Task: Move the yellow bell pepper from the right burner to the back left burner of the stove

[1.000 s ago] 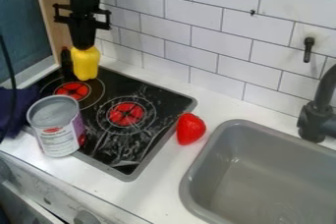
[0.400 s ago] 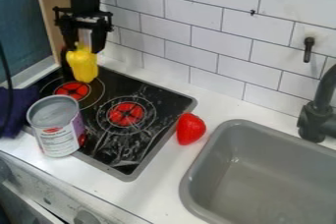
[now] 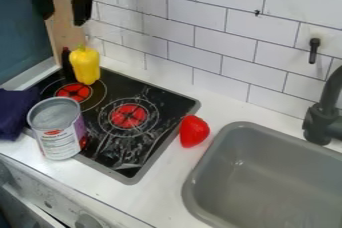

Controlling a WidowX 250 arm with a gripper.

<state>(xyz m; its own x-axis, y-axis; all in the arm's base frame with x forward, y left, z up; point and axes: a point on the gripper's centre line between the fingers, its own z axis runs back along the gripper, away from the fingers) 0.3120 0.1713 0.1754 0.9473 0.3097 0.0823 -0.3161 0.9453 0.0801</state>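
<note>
Yellow and upright, the pepper [image 3: 85, 66] stands near the stove's [image 3: 167, 107] far corner, apparently supported by its base, since the gripper [image 3: 63, 20] above holds nothing, fingers spread apart. The can [image 3: 60, 134] likewise seems steadied by its flat bottom.

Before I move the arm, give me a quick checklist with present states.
1. Fingers open, nothing held: ok.
2. Gripper up off the yellow pepper: ok.
3. Pepper upright on the stove: ok.
4. Gap between pepper and dark bottle: cannot tell, they overlap in view.
5. Stove's front edge clear: not ok, the can stands across it.
6. Red strawberry out of the sink: ok, on the counter.
</note>
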